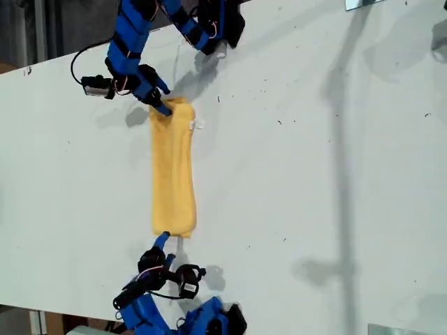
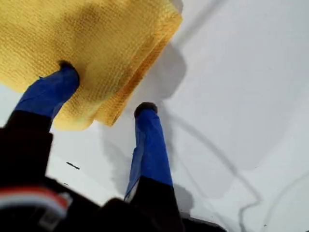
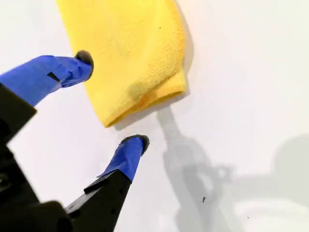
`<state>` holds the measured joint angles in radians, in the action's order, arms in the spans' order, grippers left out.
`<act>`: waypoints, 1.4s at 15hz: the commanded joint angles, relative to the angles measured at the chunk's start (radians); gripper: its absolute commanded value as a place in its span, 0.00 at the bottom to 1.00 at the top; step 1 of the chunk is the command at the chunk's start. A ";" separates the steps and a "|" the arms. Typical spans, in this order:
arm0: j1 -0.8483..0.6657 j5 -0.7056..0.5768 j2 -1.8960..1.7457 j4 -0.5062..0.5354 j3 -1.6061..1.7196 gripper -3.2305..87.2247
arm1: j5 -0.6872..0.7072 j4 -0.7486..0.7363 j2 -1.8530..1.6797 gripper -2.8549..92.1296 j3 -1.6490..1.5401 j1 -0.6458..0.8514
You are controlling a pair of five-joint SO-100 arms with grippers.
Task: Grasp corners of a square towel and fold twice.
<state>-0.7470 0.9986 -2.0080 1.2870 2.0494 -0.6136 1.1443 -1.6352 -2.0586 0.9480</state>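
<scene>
Exterior view: the square towel (image 1: 173, 167) lies on the white table (image 1: 314, 174) as a long narrow strip, so we judge one fold done. It runs from the far arm at the view's top to the near arm at its bottom. Our first gripper (image 1: 162, 105) sits on the far end's corner at the view's left; a small white tag (image 1: 198, 125) sticks out of the same end, on the view's right. Our second gripper (image 1: 164, 241) is at the near end.

First wrist view: first gripper (image 2: 106, 89) spread wide, one fingertip pressing the square towel (image 2: 96, 34), the other down on bare table. Doubled layers show at the edge (not readable from outside).

Second wrist view: second gripper (image 3: 111, 99) wide, holding nothing, a corner of the square towel (image 3: 130, 48) between the fingers.

Handling, as we judge it: light, limp terry with good grip. Pinch both layers right at the corners.
</scene>
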 commanded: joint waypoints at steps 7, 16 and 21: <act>0.060 0.175 -0.994 -0.023 0.601 0.31 | 0.069 0.054 0.356 0.03 0.198 0.144; 0.052 0.221 -1.460 0.008 0.982 0.30 | -0.063 0.089 -0.230 0.03 -0.011 0.112; -0.071 0.196 -1.460 0.008 1.022 0.30 | -0.129 0.117 -0.262 0.03 0.308 -0.193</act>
<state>-0.7762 1.2011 -3.4637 1.2947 3.0756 -0.7332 1.2717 -1.8960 -1.8791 0.8099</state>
